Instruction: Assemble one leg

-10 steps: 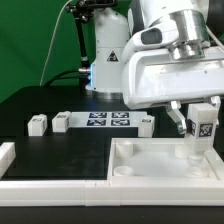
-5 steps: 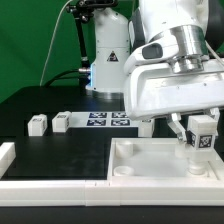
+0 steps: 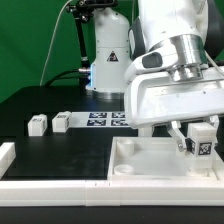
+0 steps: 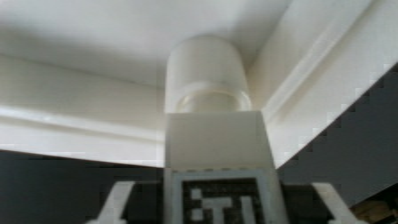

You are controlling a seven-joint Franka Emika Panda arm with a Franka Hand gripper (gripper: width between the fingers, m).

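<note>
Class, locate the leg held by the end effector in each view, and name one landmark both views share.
Exterior view: leg at the exterior view's right, over the top.
Wrist view: leg central, tag facing the camera.
Shared landmark: the white top.

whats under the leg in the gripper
The top's round corner socket, right beneath the leg. The leg covers where they would meet, so contact can't be seen.

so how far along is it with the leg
Done: one leg is picked up, the pincer shut on it. In hand: it is held upright at a corner socket of the white top, exterior view's right. Left: seating it, which I can't confirm; three spare legs lie on the table.
</note>
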